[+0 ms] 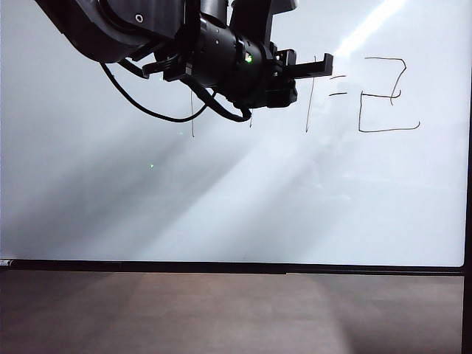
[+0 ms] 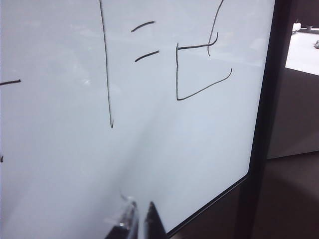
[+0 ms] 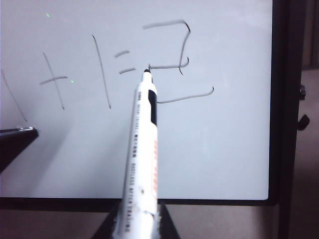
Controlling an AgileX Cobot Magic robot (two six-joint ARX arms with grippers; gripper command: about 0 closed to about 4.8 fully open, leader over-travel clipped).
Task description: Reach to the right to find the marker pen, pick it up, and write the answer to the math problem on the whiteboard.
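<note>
The black arm (image 1: 214, 55) hides most of the math problem's (image 1: 324, 92) plus sign.

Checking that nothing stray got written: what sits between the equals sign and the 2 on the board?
Nothing: bare whiteboard separates the equals sign from the answer, shown in the exterior and both wrist views. The right gripper holds the marker pen.

The exterior camera is facing the whiteboard (image 1: 236, 206) head-on from a little way back, an arm crossing its top. The left wrist camera is looking along the board at close range and at a slant. The right wrist camera is sitting farther off. All three are sharing the answer (image 1: 387, 96) (image 2: 199, 72) (image 3: 177, 59).
</note>
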